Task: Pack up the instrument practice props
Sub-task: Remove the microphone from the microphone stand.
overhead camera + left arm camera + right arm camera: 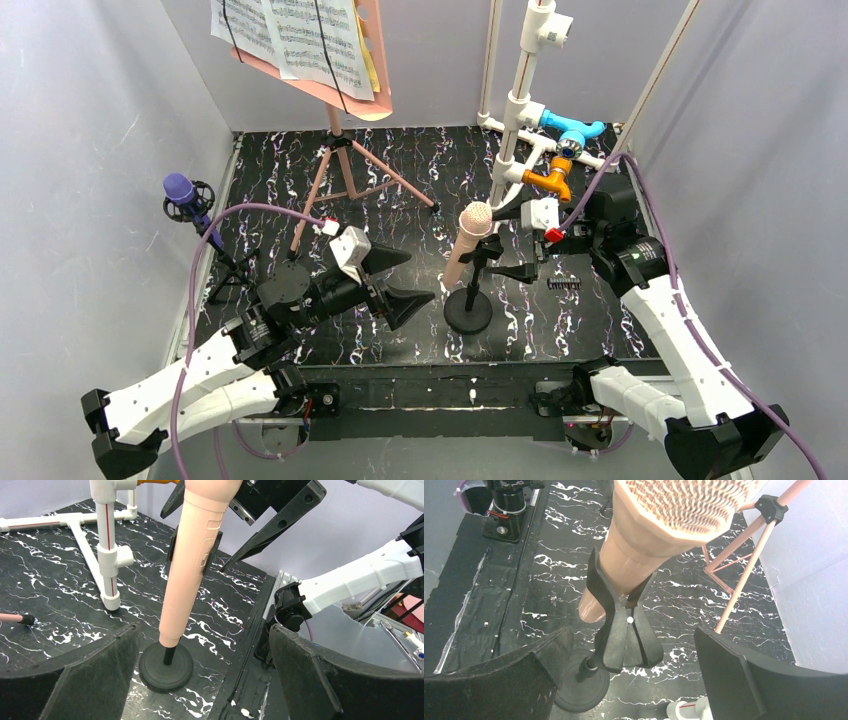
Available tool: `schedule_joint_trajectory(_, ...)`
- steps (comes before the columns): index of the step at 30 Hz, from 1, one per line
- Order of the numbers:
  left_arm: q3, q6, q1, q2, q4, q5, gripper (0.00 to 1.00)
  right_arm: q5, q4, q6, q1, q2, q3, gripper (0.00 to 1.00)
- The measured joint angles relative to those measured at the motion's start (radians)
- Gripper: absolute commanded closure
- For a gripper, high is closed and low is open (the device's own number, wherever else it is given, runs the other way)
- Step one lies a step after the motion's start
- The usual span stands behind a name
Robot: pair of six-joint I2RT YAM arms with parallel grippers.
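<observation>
1. The purple mic (179, 188) stands at the far left edge of the surface (440, 160), close to the left wall. It sits in a black ring mount on a small black tripod (225, 272).
2. The left gripper (405, 280) is held high over the surface between the 2 mics. Its fingers are wide apart and hold nothing. In its wrist view they frame the foot of the beige mic's stand, which is well below them and untouched.
3. The pink stand (375, 100) rises at the back, left of centre, with its folding legs spread on the surface. The pages (300, 35) lie on it under 2 dark cords.
4. The beige mic (470, 232) is at the centre, tilted with its head up. A black clip (624, 630) holds it on a short post with a round base (468, 312).
5. The right gripper (512, 242) is just right of the beige mic at clip height. Its fingers are spread and empty, and no contact is visible.
6. The white pipe frame (520, 100) stands at the back right and carries a blue fitting (575, 128) and an orange fitting (553, 180).
7. A small black toothed piece (563, 284) lies on the surface beside the right arm.
</observation>
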Motion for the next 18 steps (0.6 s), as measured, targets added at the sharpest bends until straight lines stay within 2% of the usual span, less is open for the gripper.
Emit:
schedule_joint_trajectory(8, 0.037, 0.054, 0.0, 0.096, -0.005, 0.065, 0.02, 0.021, -0.001, 0.007, 0.013, 0.002, -0.033, 0.0)
schedule_joint_trajectory(12, 0.084, 0.132, 0.0, 0.172, 0.016, 0.122, 0.02, 0.027, 0.002, 0.015, 0.013, 0.002, -0.034, 0.08)
schedule_joint_trajectory(18, 0.126, 0.261, 0.0, 0.248, 0.067, 0.172, 0.02, 0.012, 0.012, 0.053, 0.013, 0.001, -0.041, 0.13)
